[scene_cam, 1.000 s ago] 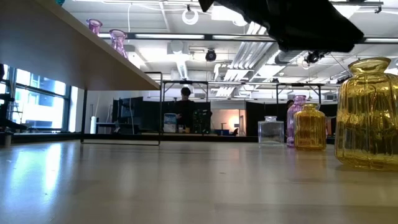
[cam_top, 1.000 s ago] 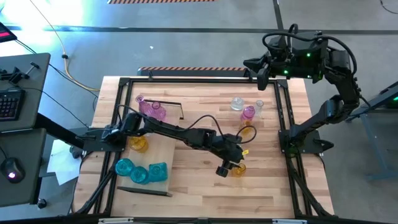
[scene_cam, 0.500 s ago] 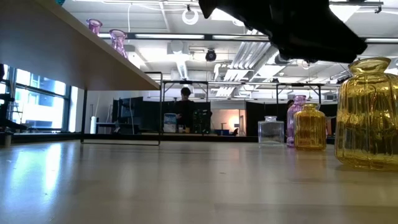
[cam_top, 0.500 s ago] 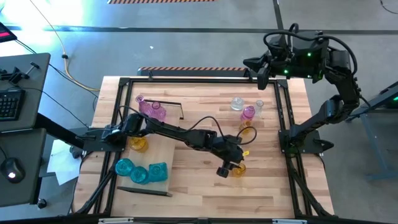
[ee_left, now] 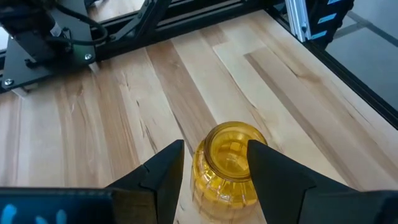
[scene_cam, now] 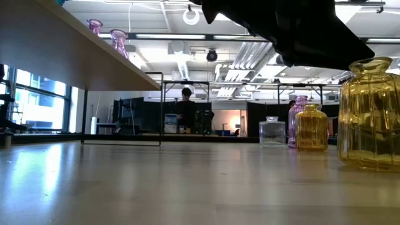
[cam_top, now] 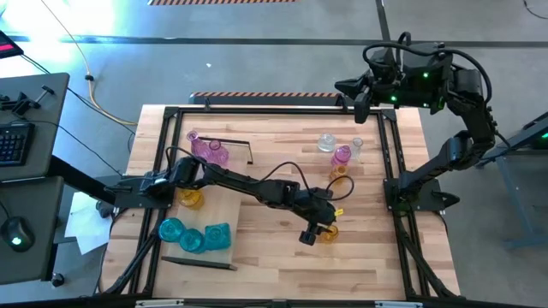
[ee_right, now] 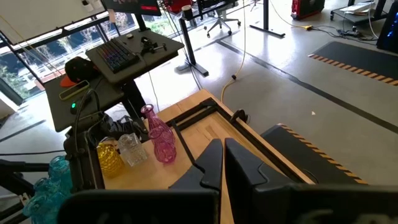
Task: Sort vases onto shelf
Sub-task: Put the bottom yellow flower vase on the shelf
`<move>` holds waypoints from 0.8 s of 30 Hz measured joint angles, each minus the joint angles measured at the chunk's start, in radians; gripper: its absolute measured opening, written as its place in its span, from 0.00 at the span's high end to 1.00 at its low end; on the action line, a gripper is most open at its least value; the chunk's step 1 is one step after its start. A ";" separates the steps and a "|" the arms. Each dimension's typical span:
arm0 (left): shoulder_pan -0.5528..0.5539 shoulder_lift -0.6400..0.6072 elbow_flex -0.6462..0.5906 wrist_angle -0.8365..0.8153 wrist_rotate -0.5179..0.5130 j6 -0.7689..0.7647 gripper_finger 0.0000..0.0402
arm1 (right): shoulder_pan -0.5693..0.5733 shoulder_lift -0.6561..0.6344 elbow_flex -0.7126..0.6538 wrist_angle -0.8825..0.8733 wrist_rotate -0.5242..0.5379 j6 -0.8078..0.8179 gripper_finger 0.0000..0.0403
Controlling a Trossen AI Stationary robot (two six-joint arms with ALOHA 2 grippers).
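Grey concrete floor (cam_top: 257,60), a keyboard desk (cam_top: 21,128), bright windows (scene_cam: 37,103), ceiling pipes (scene_cam: 250,53) overhead.

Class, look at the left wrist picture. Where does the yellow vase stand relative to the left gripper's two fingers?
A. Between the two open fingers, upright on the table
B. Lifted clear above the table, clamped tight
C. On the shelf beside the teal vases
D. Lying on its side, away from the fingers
A: the yellow vase stands upright on the table, with the left gripper open, one finger on each side of it.
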 joint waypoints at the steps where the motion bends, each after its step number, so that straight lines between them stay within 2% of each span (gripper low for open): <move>1: 0.000 0.000 0.000 0.001 0.000 0.000 0.58 | 0.000 0.000 0.000 0.000 0.000 0.000 1.00; 24: -0.006 0.002 0.000 -0.012 0.003 -0.027 0.58 | 0.000 0.000 0.000 0.000 -0.001 0.000 1.00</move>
